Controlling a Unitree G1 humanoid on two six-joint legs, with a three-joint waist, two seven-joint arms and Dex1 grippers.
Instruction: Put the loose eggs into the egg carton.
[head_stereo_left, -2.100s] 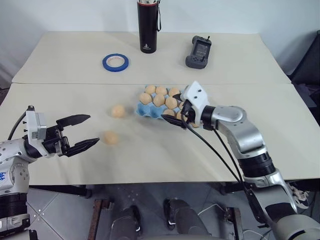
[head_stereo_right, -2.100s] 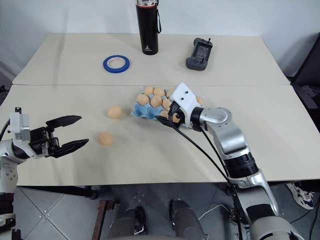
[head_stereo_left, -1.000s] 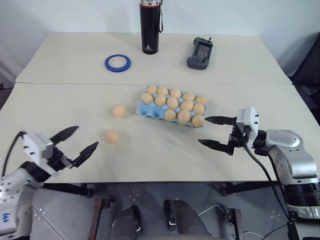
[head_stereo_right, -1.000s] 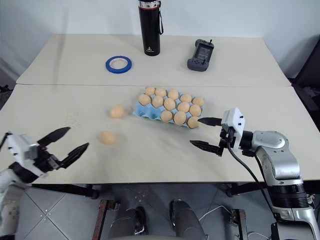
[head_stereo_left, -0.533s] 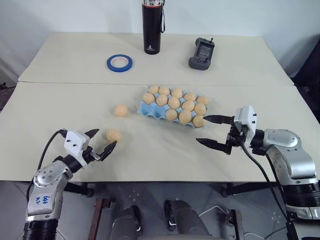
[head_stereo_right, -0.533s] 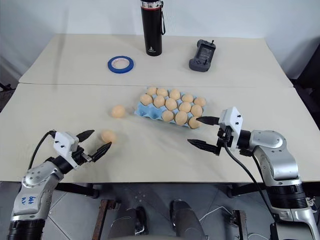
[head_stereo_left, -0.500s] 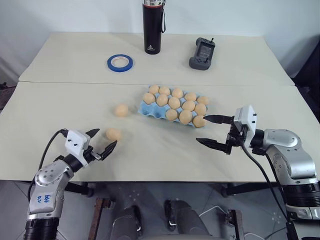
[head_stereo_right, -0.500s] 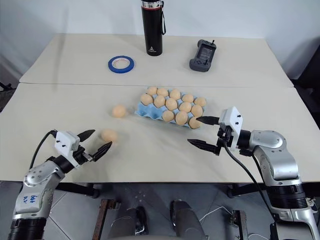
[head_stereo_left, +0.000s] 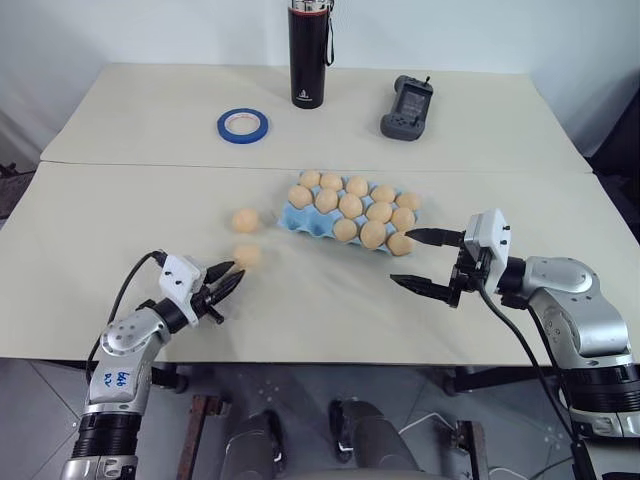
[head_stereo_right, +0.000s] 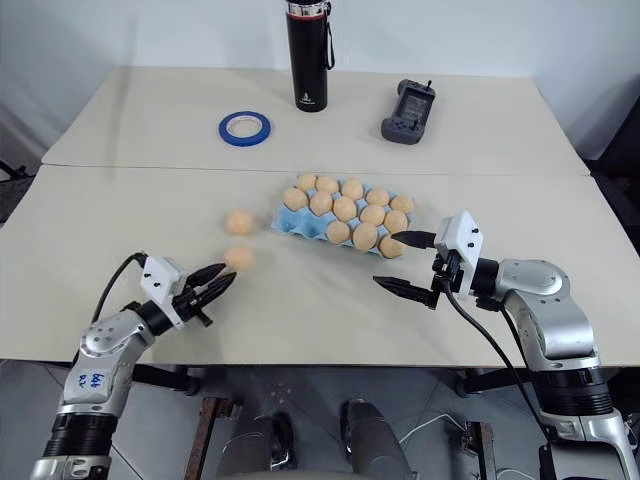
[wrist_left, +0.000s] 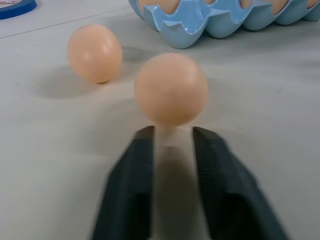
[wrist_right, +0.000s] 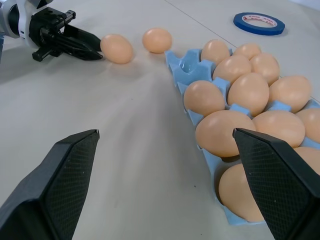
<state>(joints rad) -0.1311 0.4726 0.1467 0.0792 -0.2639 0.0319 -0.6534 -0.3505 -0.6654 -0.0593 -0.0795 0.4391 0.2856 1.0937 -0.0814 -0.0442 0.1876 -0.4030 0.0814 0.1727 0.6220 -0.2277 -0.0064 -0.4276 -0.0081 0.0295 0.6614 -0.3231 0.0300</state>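
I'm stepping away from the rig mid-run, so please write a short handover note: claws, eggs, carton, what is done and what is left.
Left claw: fingers drawn nearly together, not gripping anything; the nearer loose egg lies just past its tips.
Right claw: open and empty, beside the right near end of the egg carton.
Second loose egg: on the table left of the carton.
Done: most cups of the carton hold eggs.
Left: both loose eggs still have to go in; empty cups show at the carton's near left end. The left claw probably needs to reopen before it can take the nearer egg.
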